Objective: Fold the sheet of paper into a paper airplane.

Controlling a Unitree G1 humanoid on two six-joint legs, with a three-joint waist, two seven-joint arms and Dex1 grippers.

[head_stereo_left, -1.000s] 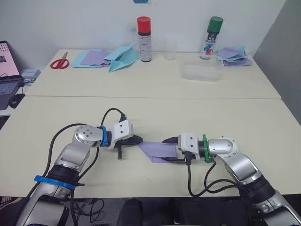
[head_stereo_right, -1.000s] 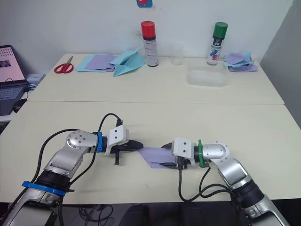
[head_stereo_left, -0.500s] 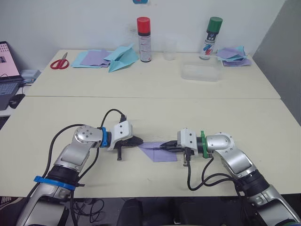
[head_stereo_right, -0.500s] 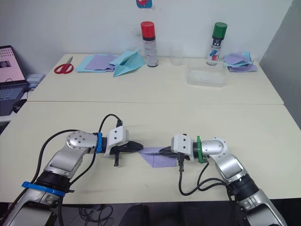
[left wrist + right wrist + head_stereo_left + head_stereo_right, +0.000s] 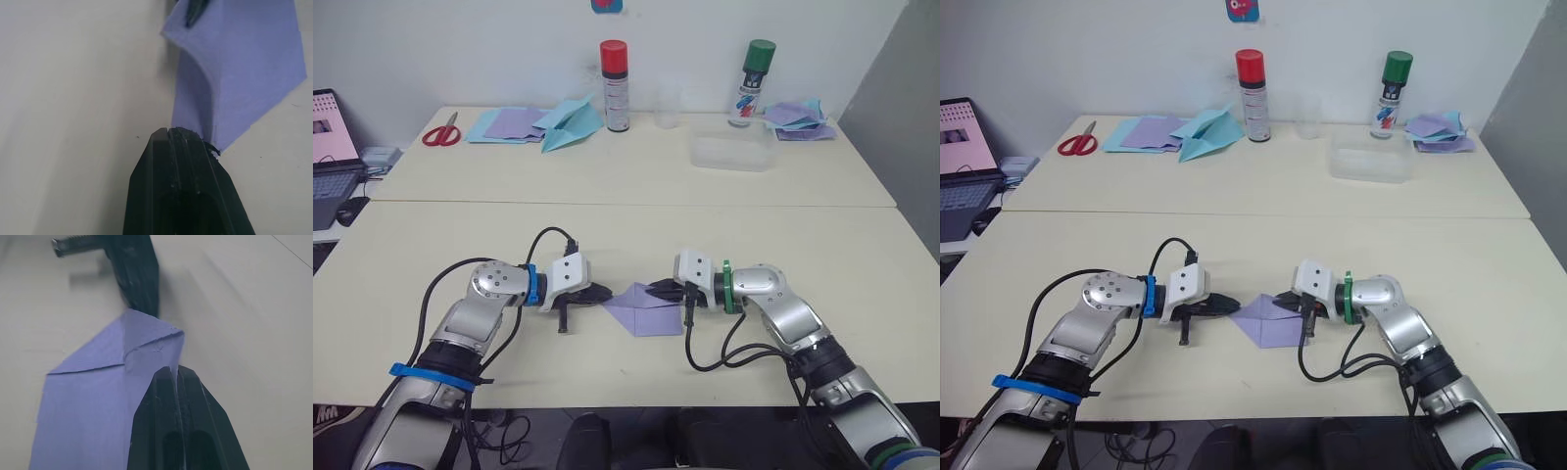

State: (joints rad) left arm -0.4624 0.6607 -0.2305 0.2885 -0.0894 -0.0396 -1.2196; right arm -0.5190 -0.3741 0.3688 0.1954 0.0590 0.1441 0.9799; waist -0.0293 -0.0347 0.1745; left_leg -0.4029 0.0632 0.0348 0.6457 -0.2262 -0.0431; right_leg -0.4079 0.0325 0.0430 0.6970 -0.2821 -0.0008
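Lavender paper, one sheet of paper [image 5: 646, 309], partly folded, lies on the near cream table [image 5: 450, 245] between our two grippers. At far left we note a laptop [image 5: 333, 137] off the table's edge, then red-handled scissors [image 5: 437, 130] on the far table, then a pile of purple and blue sheets [image 5: 504, 122] with a light-blue paper plane [image 5: 570, 120] resting against it. Our left gripper [image 5: 602, 293] lies low on the table, its black fingers pressed together on the sheet's left corner; the left wrist view shows that corner pinched at the tips. Our right gripper [image 5: 658, 290] meets the sheet from the other side, its fingers clamped on a raised flap at the sheet's upper right edge. Behind, along the wall, stand a red-capped spray can [image 5: 614, 84], a clear cup [image 5: 667, 106], a clear plastic box [image 5: 734, 152], a green-capped spray can [image 5: 755, 82], and a second pile of sheets [image 5: 798, 117] at far right.
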